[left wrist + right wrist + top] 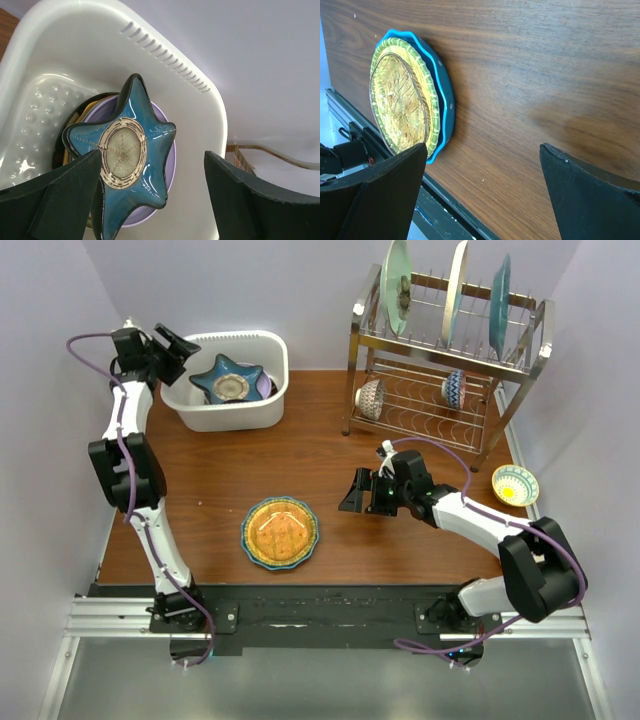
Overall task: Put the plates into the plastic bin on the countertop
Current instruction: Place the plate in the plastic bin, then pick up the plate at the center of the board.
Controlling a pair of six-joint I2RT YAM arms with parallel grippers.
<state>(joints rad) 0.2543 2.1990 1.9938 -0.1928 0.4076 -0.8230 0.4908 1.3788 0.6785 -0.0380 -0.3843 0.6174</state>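
**Top external view: star plate in the bin, amber plate out on the countertop**

Your left gripper (185, 360) hangs over the left rim of the plastic bin (225, 418), jaws spread wide and grasping nothing. Inside the bin, the blue star-shaped plate (228, 380) lies on top of a lavender plate (167, 165), with a dark-rimmed plate (57, 150) beneath. Nearer the arms than the bin and slightly to its right, the amber plate (279, 532) sits flat on the countertop (300, 450), well apart from the bin. Further right of the bin, your right gripper (350, 492) hovers near that plate, jaws released and empty. Far right of the bin, the wire dish rack (440, 410) holds three upright plates (457, 280) above and two small bowls (370, 398) below. Farthest right of the bin, a yellow-rimmed bowl (515, 484) rests on the countertop.
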